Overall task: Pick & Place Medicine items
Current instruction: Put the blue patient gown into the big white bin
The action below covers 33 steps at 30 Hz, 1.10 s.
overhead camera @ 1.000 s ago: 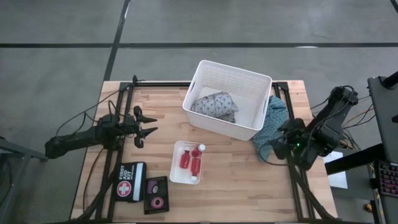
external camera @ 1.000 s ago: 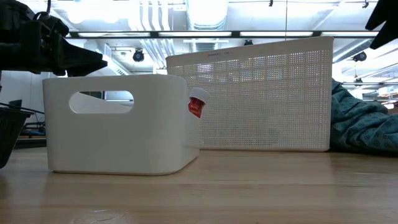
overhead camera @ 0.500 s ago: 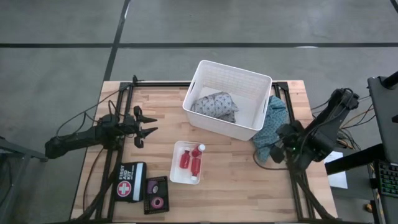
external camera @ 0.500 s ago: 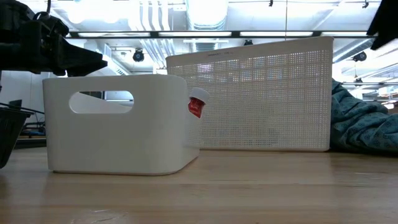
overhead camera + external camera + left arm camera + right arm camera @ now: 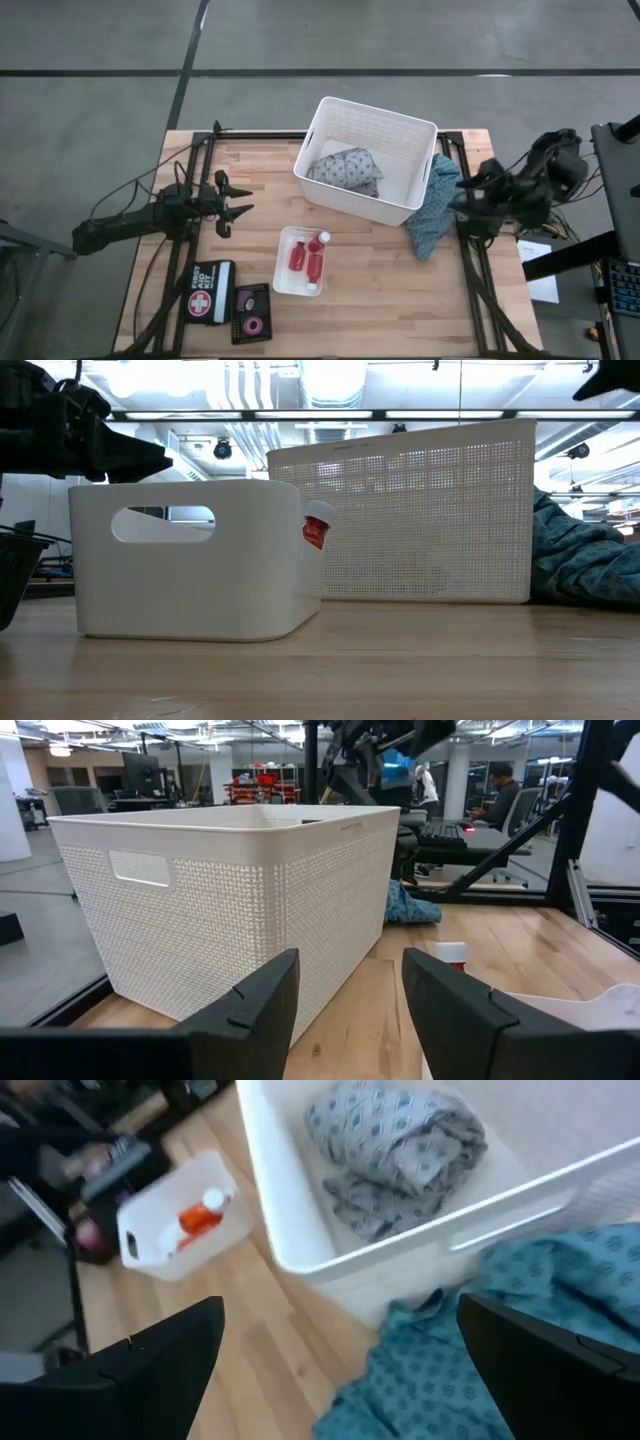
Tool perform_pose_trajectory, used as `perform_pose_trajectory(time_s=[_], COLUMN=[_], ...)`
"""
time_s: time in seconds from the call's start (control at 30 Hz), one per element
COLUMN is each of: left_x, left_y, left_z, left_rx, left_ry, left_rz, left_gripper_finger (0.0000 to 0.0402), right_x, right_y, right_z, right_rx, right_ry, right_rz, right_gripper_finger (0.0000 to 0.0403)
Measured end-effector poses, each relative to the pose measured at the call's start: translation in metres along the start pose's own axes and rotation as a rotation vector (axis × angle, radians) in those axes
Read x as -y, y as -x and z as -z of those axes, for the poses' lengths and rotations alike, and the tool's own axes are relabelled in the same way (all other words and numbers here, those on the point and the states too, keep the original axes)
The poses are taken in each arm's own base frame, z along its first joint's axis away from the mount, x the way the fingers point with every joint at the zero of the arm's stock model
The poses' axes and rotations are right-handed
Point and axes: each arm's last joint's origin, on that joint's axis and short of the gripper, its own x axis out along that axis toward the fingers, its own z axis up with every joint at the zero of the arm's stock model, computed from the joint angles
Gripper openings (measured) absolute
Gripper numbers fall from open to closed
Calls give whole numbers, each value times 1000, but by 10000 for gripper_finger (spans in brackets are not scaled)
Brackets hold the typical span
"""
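Observation:
Three red bottles with white caps (image 5: 308, 258) lie in a small white bin (image 5: 285, 270) at the table's middle near side; one bottle (image 5: 318, 530) peeks past the bin in the low view. Pink and dark tape rolls (image 5: 250, 312) sit in a dark tray near the near left corner. My left gripper (image 5: 240, 207) (image 5: 350, 960) hovers open at the table's left, pointing toward the big basket. My right gripper (image 5: 468, 200) (image 5: 340, 1302) is open, raised above the teal cloth (image 5: 435, 205) at the right.
A big white basket (image 5: 322, 118) with a grey patterned cloth (image 5: 345, 168) inside stands at the far middle. The teal cloth (image 5: 500, 1340) lies against the basket's right wall. A black first-aid pouch (image 5: 208, 290) lies beside the tape tray. Bare wood shows between my left gripper and the bin.
My right gripper has risen and drawn back from the teal cloth's near end, toward the table's far right. The cloth, the bottles and my left arm have stayed where they were.

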Motion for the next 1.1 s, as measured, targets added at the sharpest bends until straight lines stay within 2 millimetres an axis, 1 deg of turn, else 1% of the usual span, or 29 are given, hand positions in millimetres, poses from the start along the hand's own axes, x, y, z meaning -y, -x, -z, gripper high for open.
perform_pose_trajectory(time_s=[0.07,0.17,0.23,0.3,0.4,0.5,0.57,0.7,0.77,0.97,1.1], left_x=[0,0,0,0,0,0,0,0,0,0,0], left_y=[0,0,0,0,0,0,0,0,0,0,0], left_z=[0,0,0,0,0,0,0,0,0,0,0], left_rx=[0,0,0,0,0,0,-1,0,-1,-1,0], left_ry=[0,0,0,0,0,0,0,0,0,0,0], left_rz=[0,0,0,0,0,1,0,1,0,0,1], left_gripper_finger=[184,184,184,184,184,184,184,184,184,184,184], right_x=[12,22,24,21,19,25,30,39,40,44,47], right_y=[1,-2,-5,-9,-11,-10,-9,-8,-8,-12,-23], right_z=[1,3,5,8,11,11,11,12,13,16,27], right_rx=[25,108,164,192,210,195,157,95,75,114,124], right_ry=[-9,96,225,348,451,492,512,423,387,407,472], right_rz=[-16,-23,-35,-60,-72,-42,-29,2,-10,39,86], right_gripper_finger=[396,396,396,396,396,396,396,396,396,396,396])
